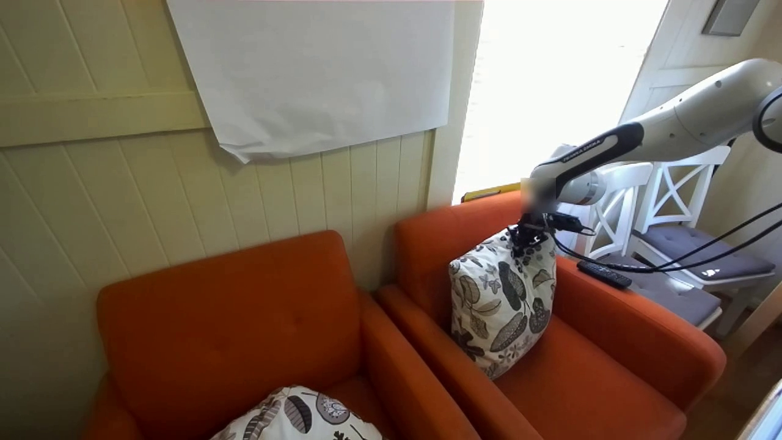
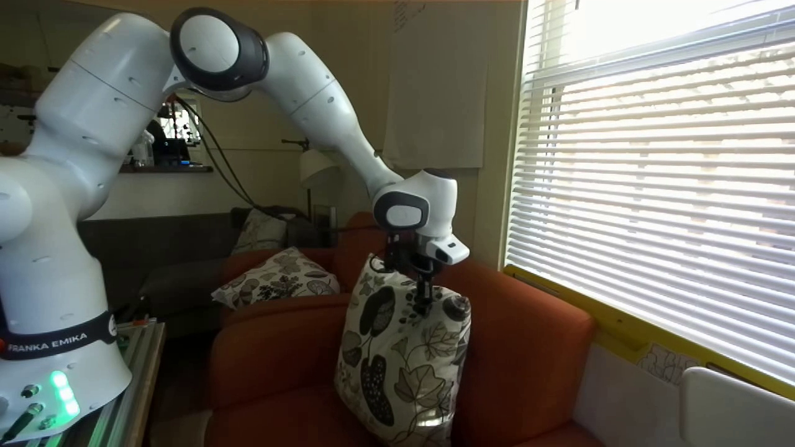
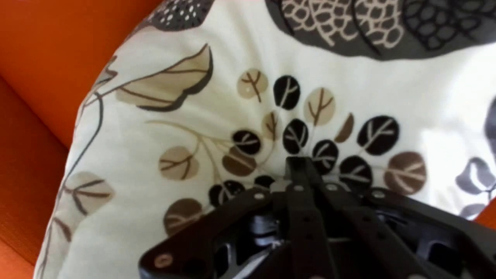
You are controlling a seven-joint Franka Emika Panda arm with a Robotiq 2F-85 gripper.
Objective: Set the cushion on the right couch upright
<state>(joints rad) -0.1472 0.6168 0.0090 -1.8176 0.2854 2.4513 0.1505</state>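
Observation:
The cushion (image 1: 498,305), white with a dark leaf print, stands on edge, slightly tilted, on the seat of the right couch (image 1: 602,382), near its back. In an exterior view the cushion (image 2: 397,366) stands in front of the orange back of the right couch (image 2: 522,347). My gripper (image 1: 526,239) is at the cushion's upper part; it also shows against the print in an exterior view (image 2: 423,299). In the wrist view the gripper's fingers (image 3: 308,166) are together, tips against the cushion (image 3: 128,151). I see no fabric between them; the cushion's far side is hidden.
A second orange armchair (image 1: 232,330) holds a matching pillow (image 1: 299,418). A remote (image 1: 603,275) lies on the right couch's arm. White chairs (image 1: 678,244) stand beyond that arm. A window with blinds (image 2: 652,167) is behind the couch. Cables hang from my arm.

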